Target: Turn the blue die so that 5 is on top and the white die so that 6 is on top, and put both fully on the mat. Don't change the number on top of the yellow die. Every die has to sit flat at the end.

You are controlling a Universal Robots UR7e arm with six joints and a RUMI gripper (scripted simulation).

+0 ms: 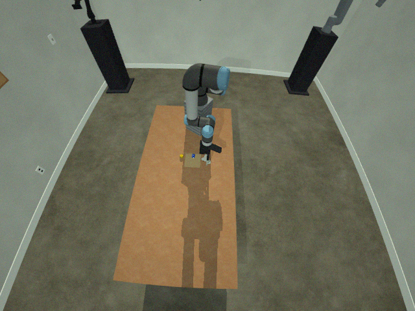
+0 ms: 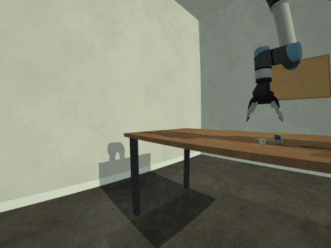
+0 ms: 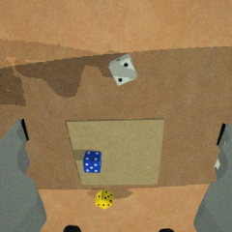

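A long brown table [image 2: 213,145] on dark legs is seen in a room with pale walls and a dark floor. Two tall black stands are placed in the far corners. One tan mat [image 3: 126,145] is laid flat on the table. Three dice are counted. One blue die [image 3: 92,161] is seen on the mat, near its edge. One yellow die [image 3: 103,199] is found just off the mat. One white die [image 3: 122,71] is left well off the mat. The gripper [image 2: 264,116] is held high above the table, spread wide, with nothing in it.
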